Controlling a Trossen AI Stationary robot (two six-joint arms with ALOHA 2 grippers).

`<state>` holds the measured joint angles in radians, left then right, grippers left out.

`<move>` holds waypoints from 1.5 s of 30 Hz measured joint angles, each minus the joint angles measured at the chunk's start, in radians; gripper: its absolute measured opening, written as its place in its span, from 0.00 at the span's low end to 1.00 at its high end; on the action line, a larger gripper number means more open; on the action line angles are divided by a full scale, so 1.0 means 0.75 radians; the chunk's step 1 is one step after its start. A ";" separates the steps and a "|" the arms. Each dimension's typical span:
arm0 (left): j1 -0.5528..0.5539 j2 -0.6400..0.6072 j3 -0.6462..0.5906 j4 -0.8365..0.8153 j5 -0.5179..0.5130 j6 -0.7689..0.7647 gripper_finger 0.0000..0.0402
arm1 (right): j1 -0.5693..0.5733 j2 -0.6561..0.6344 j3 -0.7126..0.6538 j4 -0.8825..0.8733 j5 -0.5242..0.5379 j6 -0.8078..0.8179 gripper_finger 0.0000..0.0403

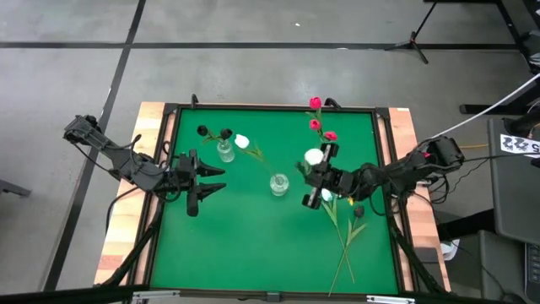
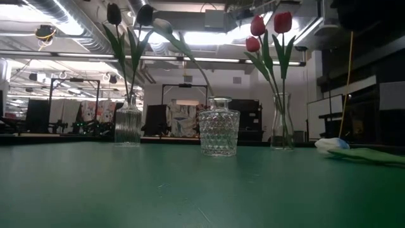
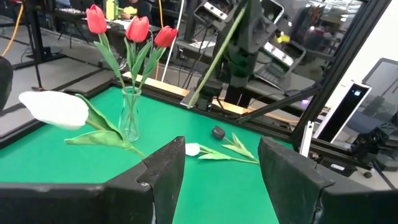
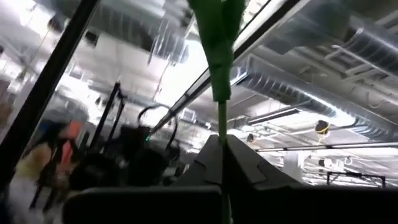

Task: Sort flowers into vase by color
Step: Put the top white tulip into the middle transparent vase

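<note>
Right gripper (image 1: 323,180) pinches a white tulip (image 1: 314,156) by its stem. Carry it upright toward nine o'clock, over the middle vase (image 1: 279,184).

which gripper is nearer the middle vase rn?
Right. The right gripper, shut on a white tulip by its stem, sits just beside the middle vase toward the table's right. The left gripper, open, waits farther off on the vase's other side.
</note>
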<state>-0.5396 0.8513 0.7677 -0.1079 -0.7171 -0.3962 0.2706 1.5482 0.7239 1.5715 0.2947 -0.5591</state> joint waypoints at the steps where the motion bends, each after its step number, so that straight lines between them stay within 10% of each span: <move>1: 0.000 0.000 0.000 -0.004 -0.002 -0.001 0.50 | -0.015 0.012 0.002 0.008 -0.002 0.023 0.00; 45: 0.000 0.003 -0.001 -0.133 -0.037 -0.121 0.50 | -0.179 0.464 0.015 -0.001 0.211 0.495 0.00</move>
<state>-0.5396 0.8536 0.7673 -0.2077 -0.7448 -0.4866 0.1367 1.8965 0.7349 1.5706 0.4531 -0.1877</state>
